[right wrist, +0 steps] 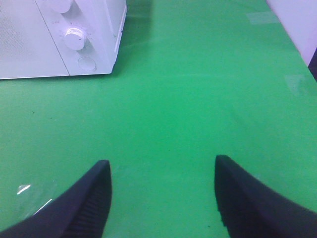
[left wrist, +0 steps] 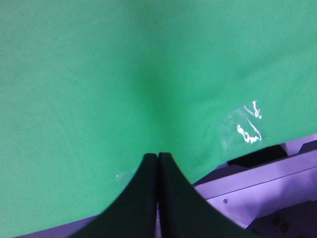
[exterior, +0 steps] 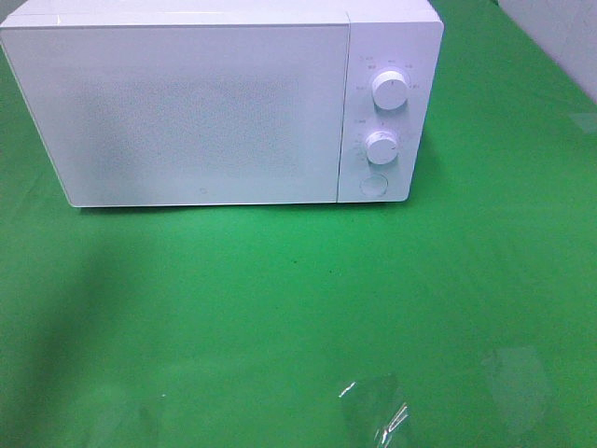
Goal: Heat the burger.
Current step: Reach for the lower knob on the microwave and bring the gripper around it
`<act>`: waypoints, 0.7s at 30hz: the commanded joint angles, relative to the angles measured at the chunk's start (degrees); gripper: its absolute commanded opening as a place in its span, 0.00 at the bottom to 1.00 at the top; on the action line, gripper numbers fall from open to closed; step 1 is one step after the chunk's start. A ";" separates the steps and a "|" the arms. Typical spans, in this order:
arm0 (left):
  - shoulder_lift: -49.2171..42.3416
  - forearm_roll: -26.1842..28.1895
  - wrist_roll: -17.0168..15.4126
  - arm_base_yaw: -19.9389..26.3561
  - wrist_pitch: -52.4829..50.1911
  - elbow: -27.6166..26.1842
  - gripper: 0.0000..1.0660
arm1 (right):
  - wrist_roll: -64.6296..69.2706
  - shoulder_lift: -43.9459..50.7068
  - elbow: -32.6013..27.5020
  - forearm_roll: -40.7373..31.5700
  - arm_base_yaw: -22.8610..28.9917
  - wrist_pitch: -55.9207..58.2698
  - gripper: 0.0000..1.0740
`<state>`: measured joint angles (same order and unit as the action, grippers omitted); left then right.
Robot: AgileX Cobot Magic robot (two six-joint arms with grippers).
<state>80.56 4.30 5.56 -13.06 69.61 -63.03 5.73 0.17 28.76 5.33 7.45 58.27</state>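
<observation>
By the near edge of the green cloth-covered bench [exterior: 280, 308], the left gripper [left wrist: 157, 154] has its black fingers pressed together on nothing, and the right gripper [right wrist: 162, 162] gapes wide, empty. At the far edge stands the white box-shaped microwave [exterior: 187, 112], door closed. The burger is out of sight, perhaps inside. It is likely light, soft and apt to split, so it should be held gently by its sides.

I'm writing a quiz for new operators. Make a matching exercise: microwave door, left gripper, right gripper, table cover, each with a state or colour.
1 microwave door
2 left gripper
3 right gripper
4 table cover

A dark, open, empty
B green
C white, closed
D dark, shut, empty

Pairs: 1-C, 2-D, 3-A, 4-B
</observation>
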 commanded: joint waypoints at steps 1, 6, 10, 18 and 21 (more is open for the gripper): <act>-4.81 0.11 -0.34 0.29 0.63 4.30 0.00 | -0.17 1.55 -0.17 0.17 0.06 -0.63 0.53; -14.67 0.17 -0.40 0.29 -3.55 14.67 0.00 | -0.17 1.55 -0.17 0.17 0.06 -0.63 0.53; -22.75 0.17 -0.34 0.29 -5.33 22.00 0.00 | -0.17 1.55 -0.17 0.17 0.06 -0.63 0.53; -37.30 0.17 0.00 0.29 -6.93 31.80 0.00 | -0.17 1.55 -0.17 0.17 0.06 -0.63 0.53; -46.98 0.86 0.00 0.29 -9.74 34.32 0.00 | -0.17 1.55 -0.17 0.17 0.06 -0.63 0.53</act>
<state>39.65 4.18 5.56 -13.01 62.51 -30.25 5.73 0.17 28.76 5.33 7.45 58.27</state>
